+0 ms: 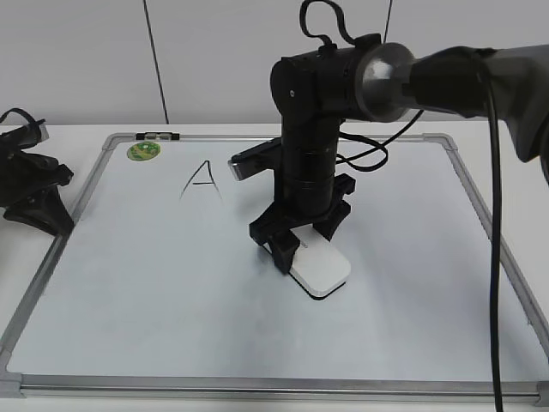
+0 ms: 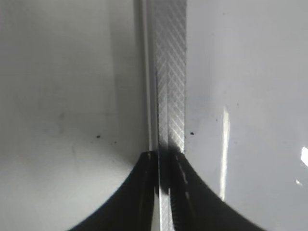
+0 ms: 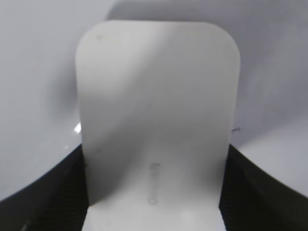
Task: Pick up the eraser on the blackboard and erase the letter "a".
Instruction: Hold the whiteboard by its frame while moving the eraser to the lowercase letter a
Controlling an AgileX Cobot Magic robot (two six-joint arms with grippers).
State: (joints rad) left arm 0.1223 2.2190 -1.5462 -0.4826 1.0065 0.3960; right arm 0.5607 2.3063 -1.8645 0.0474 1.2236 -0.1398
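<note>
The white eraser (image 1: 322,268) lies flat on the blackboard (image 1: 154,300), right of its middle. My right gripper (image 1: 302,246) points straight down and is shut on the eraser's rear half, one finger on each long side. In the right wrist view the eraser (image 3: 154,110) fills the frame between the black fingers (image 3: 155,153), with faint grey lettering on top. No lowercase "a" shows in any view; only a tiny black mark (image 3: 236,129) lies beside the eraser. My left gripper (image 1: 53,219) is shut on the metal frame at the board's left edge.
A capital "A" (image 1: 202,180) in black marker is at the board's upper left. A round green magnet (image 1: 143,151) sits near the top-left corner. The right arm and its cables (image 1: 493,215) hang over the board's right side. A white wall stands behind the table.
</note>
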